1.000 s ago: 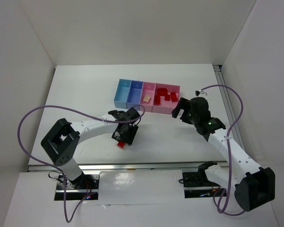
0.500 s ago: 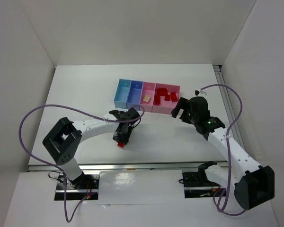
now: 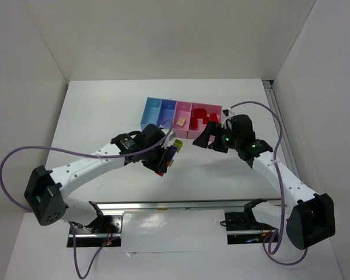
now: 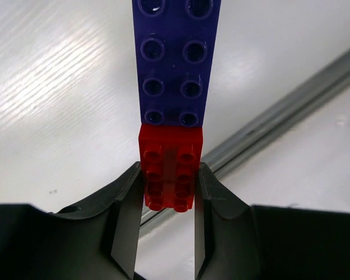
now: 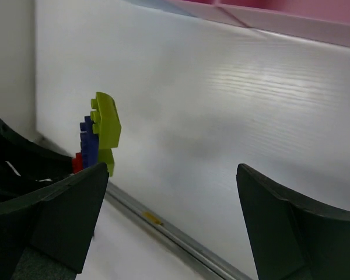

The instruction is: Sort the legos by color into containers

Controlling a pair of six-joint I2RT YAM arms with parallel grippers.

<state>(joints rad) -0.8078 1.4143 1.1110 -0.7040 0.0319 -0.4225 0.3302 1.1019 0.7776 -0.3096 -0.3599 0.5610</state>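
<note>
Most of the sorting looked done. In the row of containers (image 3: pixel 181 104) at the far middle of the tabletop (image 3: pixel 105 116), the wider pink bin (image 3: pixel 206 106) on the right held several red bricks (image 3: pixel 204 118). The narrower pink bin (image 3: pixel 184 104) beside it held one whitish brick (image 3: pixel 179 121). The light blue bin (image 3: pixel 149 116) and the darker blue bin (image 3: pixel 166 111) showed nothing inside that I could make out.

What was left was the stack (image 3: pixel 168 156) I carried above the tabletop, just near of the bins. My left jaws were closed tight on its red brick (image 4: pixel 170 169). A purple-blue brick (image 4: pixel 175 64) was joined to that, and a yellow-green brick (image 5: pixel 107 125) sat at the outer end, with another on the stack's side.

My right jaws were spread wide with nothing between them. They faced the stack from the right, close to it but apart.

I judged that the four bricks had to be pulled apart before each could go to its own bin. I made out no other loose brick, though my arms hid part of the tabletop.
</note>
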